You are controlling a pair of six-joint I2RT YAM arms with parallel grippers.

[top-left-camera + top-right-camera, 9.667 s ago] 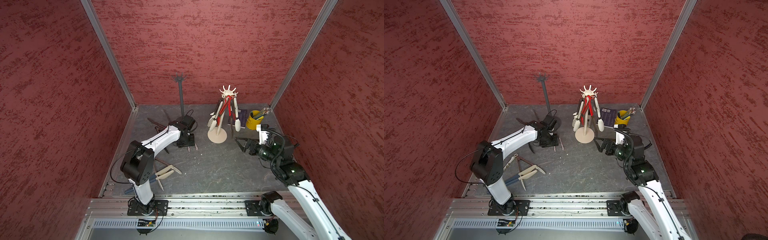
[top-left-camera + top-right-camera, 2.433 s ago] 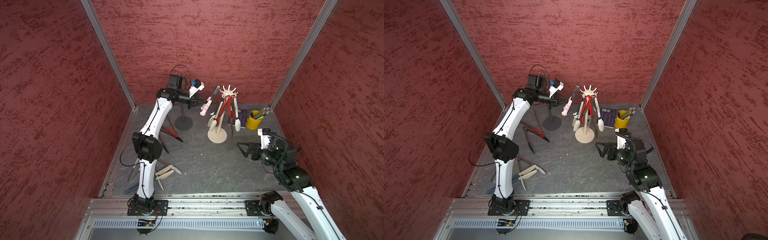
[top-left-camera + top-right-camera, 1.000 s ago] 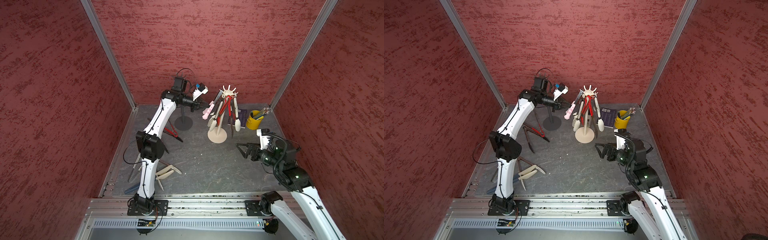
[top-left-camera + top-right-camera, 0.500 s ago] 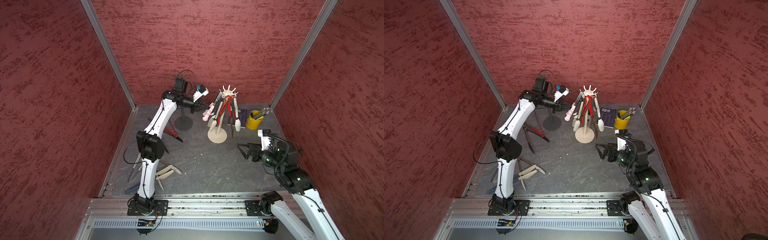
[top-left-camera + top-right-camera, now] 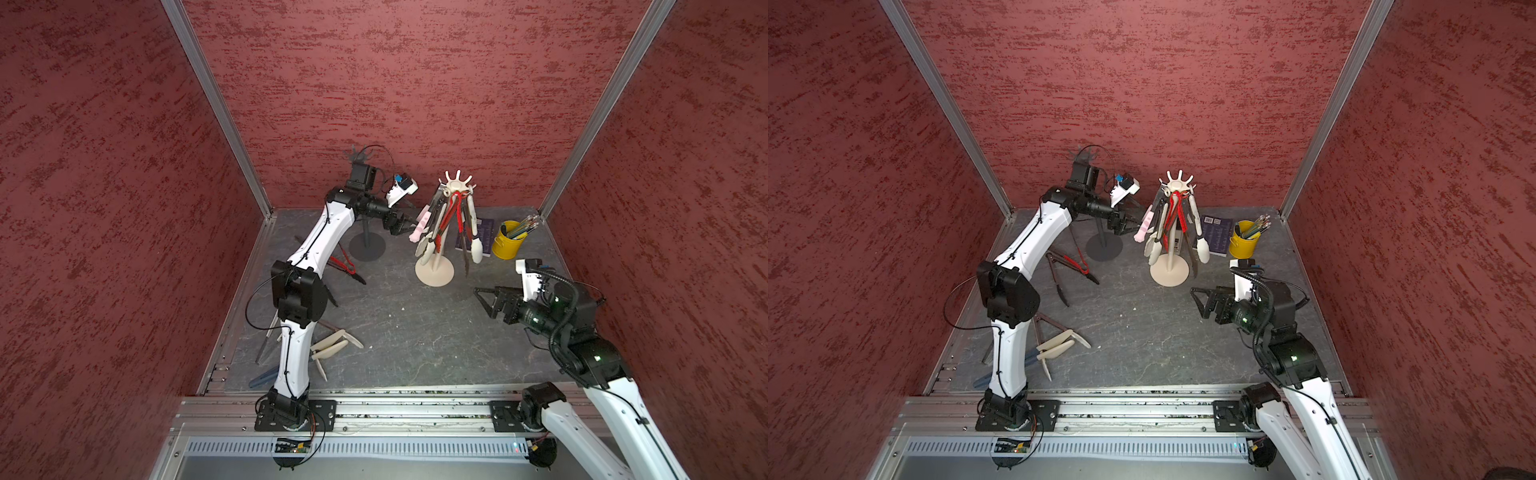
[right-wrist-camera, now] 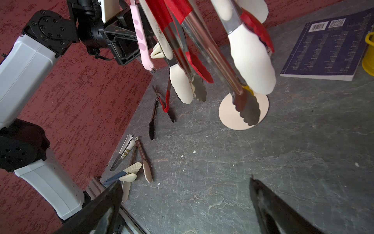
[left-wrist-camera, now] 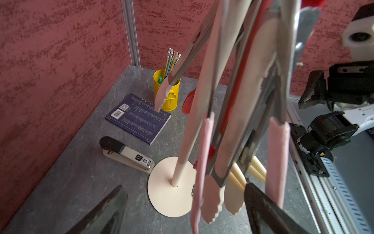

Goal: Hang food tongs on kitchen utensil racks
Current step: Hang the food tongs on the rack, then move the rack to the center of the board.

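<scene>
Pink tongs [image 5: 419, 224] are hung on the cream rack [image 5: 433, 272], close to parted left jaws, best withdrawn straight; right jaws are parted.

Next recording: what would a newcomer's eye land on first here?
The cream-white rack at the back centre, bristling with hanging tongs in red, cream and pink. The left gripper stands open right beside the pink tongs, while loose tongs lie on the table near that arm's base.

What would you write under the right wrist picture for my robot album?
Red, cream and pink tongs dangle from the cream rack while spare tongs wait on the grey table.
</scene>
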